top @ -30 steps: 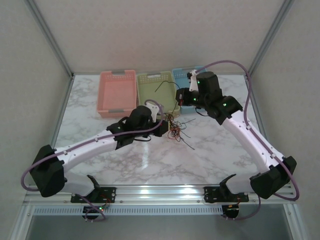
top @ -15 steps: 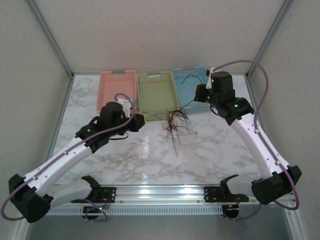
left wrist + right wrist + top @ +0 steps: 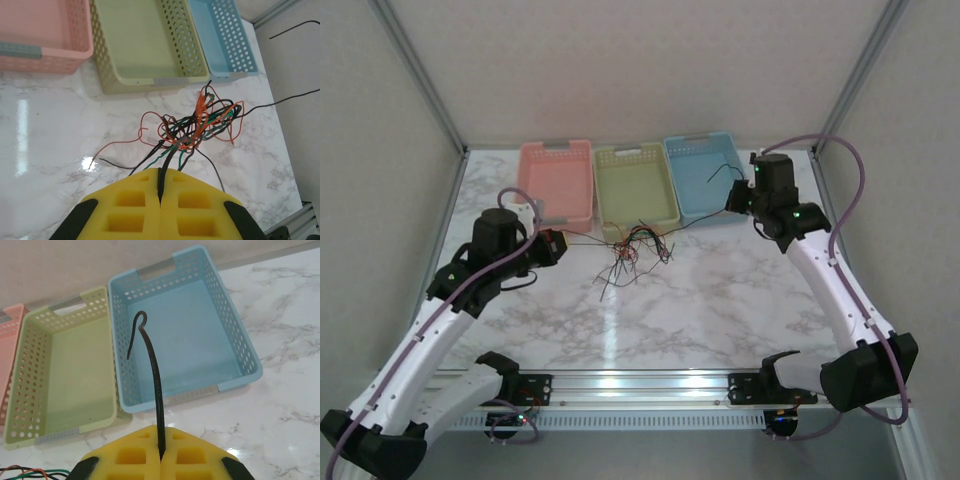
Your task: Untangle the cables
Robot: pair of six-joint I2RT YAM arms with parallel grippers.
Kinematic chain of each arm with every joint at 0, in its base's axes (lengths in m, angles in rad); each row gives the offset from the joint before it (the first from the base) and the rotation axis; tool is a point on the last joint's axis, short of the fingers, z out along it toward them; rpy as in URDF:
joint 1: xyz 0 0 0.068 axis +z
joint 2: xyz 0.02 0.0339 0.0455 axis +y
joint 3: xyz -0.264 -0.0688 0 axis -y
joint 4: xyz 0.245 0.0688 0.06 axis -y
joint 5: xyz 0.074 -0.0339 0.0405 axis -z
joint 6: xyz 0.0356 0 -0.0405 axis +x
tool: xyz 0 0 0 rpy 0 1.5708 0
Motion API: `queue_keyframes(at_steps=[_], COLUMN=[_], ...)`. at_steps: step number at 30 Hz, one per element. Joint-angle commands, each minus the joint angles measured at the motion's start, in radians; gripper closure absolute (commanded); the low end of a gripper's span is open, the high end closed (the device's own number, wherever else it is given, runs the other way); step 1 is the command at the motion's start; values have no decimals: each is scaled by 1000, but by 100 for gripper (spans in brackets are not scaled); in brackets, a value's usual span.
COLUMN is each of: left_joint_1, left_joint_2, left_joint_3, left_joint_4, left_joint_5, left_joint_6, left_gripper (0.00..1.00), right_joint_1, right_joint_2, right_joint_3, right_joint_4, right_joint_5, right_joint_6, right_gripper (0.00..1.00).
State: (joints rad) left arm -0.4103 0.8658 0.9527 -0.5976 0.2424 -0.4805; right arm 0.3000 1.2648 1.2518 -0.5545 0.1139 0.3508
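Pulled wide apart since a second ago: left gripper [image 3: 161, 186] clenched on cables [image 3: 186, 139] trailing just ahead, right gripper [image 3: 161, 452] pinching one black cable [image 3: 155, 375]. Tangle drawn looser, still knotted.

Marble table [image 3: 740, 300] between pale walls [image 3: 650, 70].
Metal posts [image 3: 417, 75] run up the corners; glare [image 3: 610, 345] streaks the glossy top beside the front rail [image 3: 640, 383].
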Motion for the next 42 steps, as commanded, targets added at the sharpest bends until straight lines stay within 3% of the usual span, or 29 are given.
queue_keyframes(at_steps=[1,10,21,28,30,36,42], left_joint_1=[36,143,311,358,359,358,359], left_joint_2=[-27,-60,-52,-51,-45,-30,-24], left_joint_3=[54,99,194,196,187,142,99], left_joint_4=[-95,-202,-312,-305,-288,-222,-175], left_joint_5=[16,-1,-15,26,59,178,230], left_joint_6=[43,92,188,197,196,180,184], left_gripper=[100,100,100,100,100,100,100], right_joint_1=[-30,-80,-99,-109,-110,-110,-109], right_joint_2=[-24,-53,-43,-39,-49,-112,-152], right_joint_3=[-36,-81,-105,-117,-127,-165,-192], right_joint_4=[36,28,-13,-4,16,124,220], right_joint_5=[40,104,303,289,250,-23,-275], right_joint_6=[-9,-21,-63,-59,-58,-53,-46], right_gripper=[100,100,100,100,100,100,100])
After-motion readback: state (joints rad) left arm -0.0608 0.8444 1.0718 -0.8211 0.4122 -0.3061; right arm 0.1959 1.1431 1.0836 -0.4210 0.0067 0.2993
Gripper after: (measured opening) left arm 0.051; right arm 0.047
